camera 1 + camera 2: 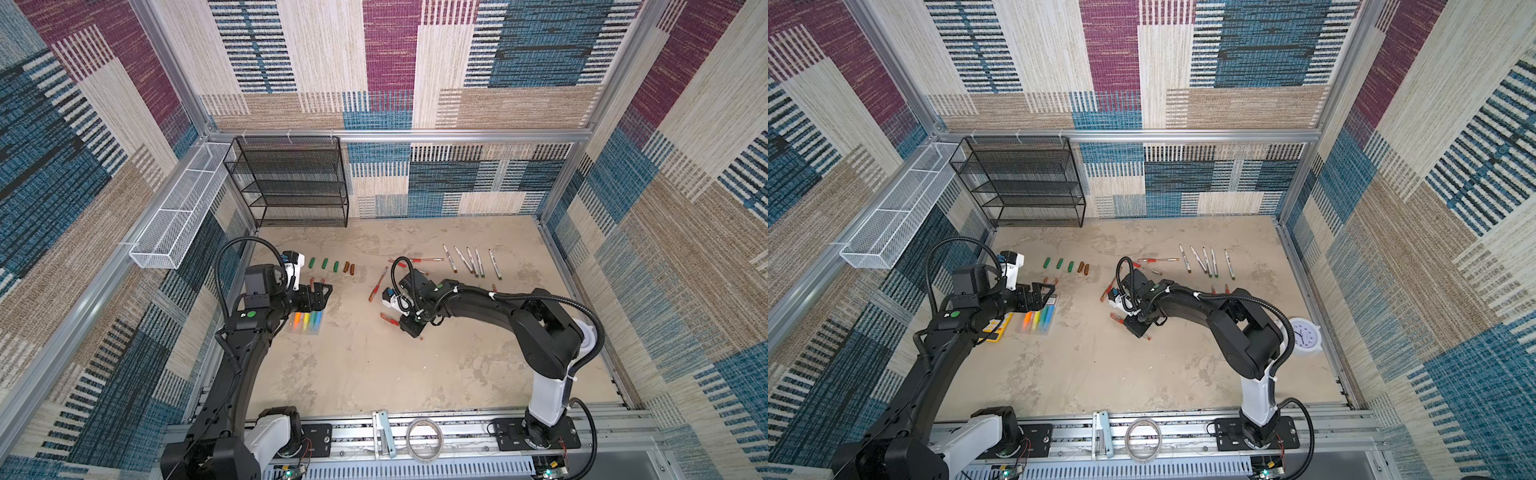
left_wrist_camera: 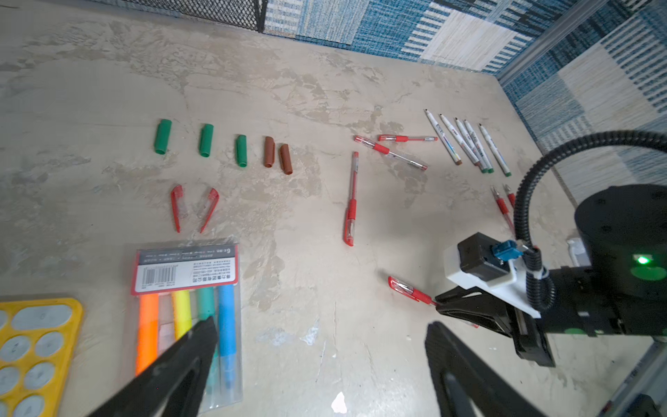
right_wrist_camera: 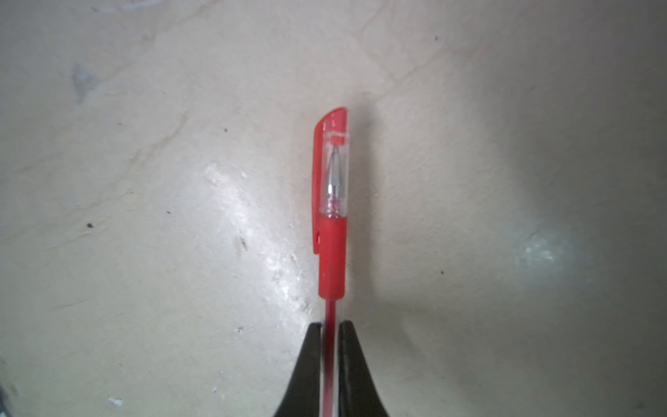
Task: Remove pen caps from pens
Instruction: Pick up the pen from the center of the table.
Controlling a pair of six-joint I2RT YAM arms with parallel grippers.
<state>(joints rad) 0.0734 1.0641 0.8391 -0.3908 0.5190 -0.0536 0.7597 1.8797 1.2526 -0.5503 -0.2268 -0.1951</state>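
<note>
arms (image 1: pixel 478 299): black, white segments | cables (image 2: pixel 519 213): ribbed black (green dots (image 1: pixel 250 314))

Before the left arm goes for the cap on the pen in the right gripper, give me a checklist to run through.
1. Right gripper shut on the red pen, on its barrel: ok.
2. Its cap on and sticking out clear of the grip: ok.
3. Left gripper open: ok.
4. Left gripper lined up with the cap: not ok, it hangs by the highlighter pack, apart from the pen.
5. Pen lifted off the table: cannot tell.
</note>
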